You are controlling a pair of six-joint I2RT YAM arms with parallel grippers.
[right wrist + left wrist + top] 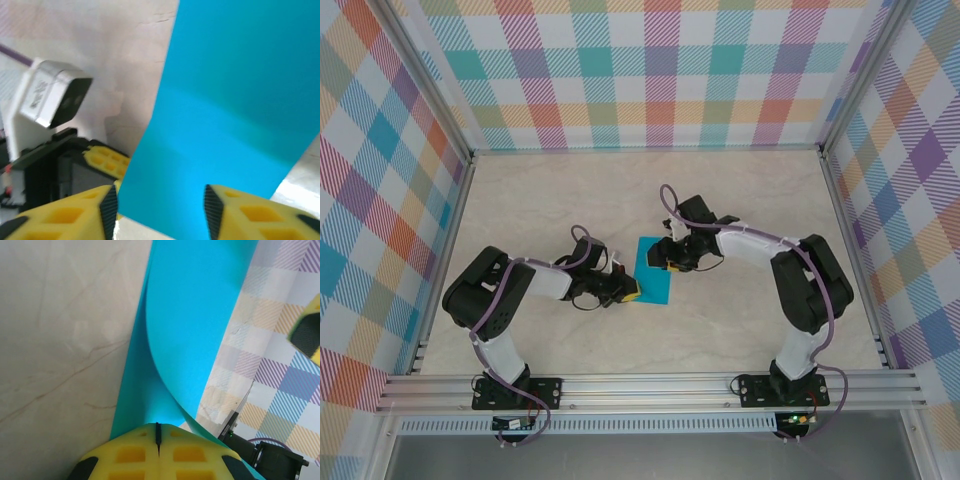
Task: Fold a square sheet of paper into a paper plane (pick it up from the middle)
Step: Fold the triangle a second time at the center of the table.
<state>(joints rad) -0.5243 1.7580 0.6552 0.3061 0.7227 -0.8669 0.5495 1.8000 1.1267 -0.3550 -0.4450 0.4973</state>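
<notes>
Left wrist: left hand (158, 434) pinches sheet (200, 315) edge, table (60, 340) beside.

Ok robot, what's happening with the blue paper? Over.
Left pincer shut on paper edge. Right pincer open, astride it. Paper curved upward. Nothing in the way.

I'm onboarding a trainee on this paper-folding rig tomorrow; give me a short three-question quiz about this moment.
1. True or false: the left gripper is shut on the teal-blue sheet of paper.
2. The fingers of the right gripper stand: A) pressed together, B) apart with the sheet between them, C) around a cable.
3. Fill in: in the left wrist view the sheet ____ upward instead of lying flat.
Key: 1 true; 2 B; 3 curls.
</notes>
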